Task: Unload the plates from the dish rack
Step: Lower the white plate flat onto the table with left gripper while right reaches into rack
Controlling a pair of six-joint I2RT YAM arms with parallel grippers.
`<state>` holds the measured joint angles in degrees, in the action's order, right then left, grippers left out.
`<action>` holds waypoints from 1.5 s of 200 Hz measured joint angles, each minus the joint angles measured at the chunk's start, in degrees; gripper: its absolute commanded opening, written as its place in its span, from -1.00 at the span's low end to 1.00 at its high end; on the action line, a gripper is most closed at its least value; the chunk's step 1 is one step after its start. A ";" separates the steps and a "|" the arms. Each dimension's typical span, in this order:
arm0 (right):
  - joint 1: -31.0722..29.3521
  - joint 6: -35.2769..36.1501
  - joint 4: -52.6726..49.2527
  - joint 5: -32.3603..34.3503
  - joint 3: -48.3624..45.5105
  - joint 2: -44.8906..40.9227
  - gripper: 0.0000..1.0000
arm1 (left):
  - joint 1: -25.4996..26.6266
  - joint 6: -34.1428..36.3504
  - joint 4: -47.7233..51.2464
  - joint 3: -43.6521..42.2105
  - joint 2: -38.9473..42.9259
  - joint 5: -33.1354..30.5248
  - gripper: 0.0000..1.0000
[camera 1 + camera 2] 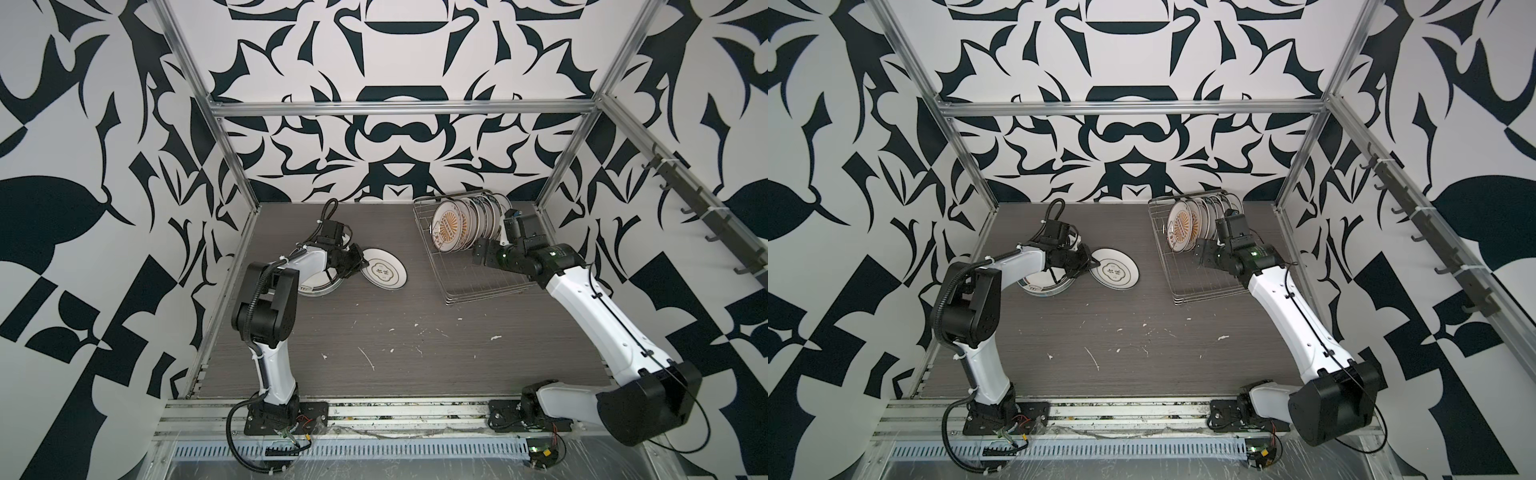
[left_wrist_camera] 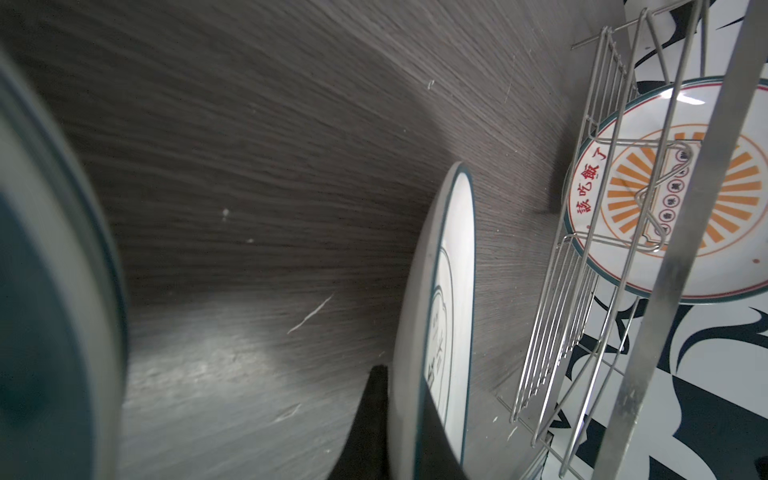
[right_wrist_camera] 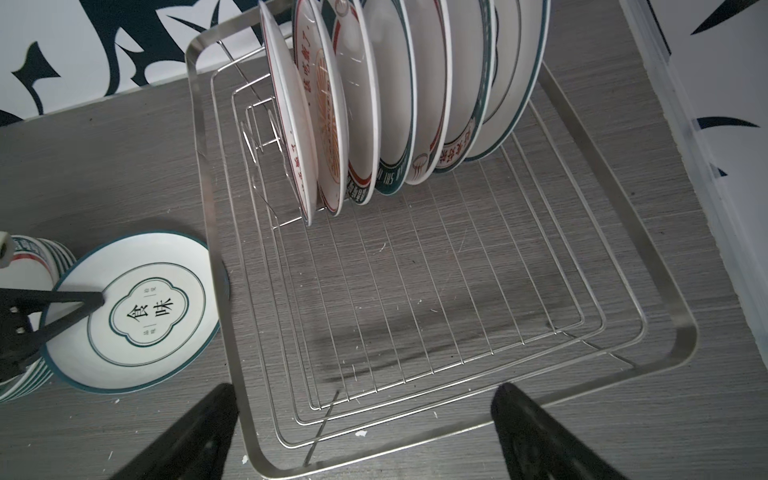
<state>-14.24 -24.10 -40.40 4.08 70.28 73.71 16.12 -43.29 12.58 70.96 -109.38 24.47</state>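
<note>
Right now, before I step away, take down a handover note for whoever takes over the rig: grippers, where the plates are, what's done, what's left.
Left gripper: shut on the rim of a small cloud-emblem plate, held tilted just beside the stack on the table, not yet on it.
Right gripper: open, empty, hovering over the bare near part of the dish rack.
Done: several plates stacked at the left of the table.
Left: place the held plate, then unload about seven standing plates at the rack's far end.
</note>
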 measured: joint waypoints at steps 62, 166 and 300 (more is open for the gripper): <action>1.55 0.11 2.12 -2.67 -0.59 3.69 0.99 | 1.64 0.42 -0.17 3.63 -2.67 -1.40 -0.66; 1.79 0.72 2.60 -5.20 0.98 4.11 0.99 | 2.16 1.31 3.23 5.55 -5.55 -4.76 -0.26; 1.79 5.51 0.33 -6.75 8.85 11.96 0.99 | 2.27 2.86 7.15 5.53 -4.37 -7.69 0.24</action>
<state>-12.45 -18.59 -40.07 -2.68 79.13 85.67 18.39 -40.42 19.73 76.49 -113.75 16.78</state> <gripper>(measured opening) 0.994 0.609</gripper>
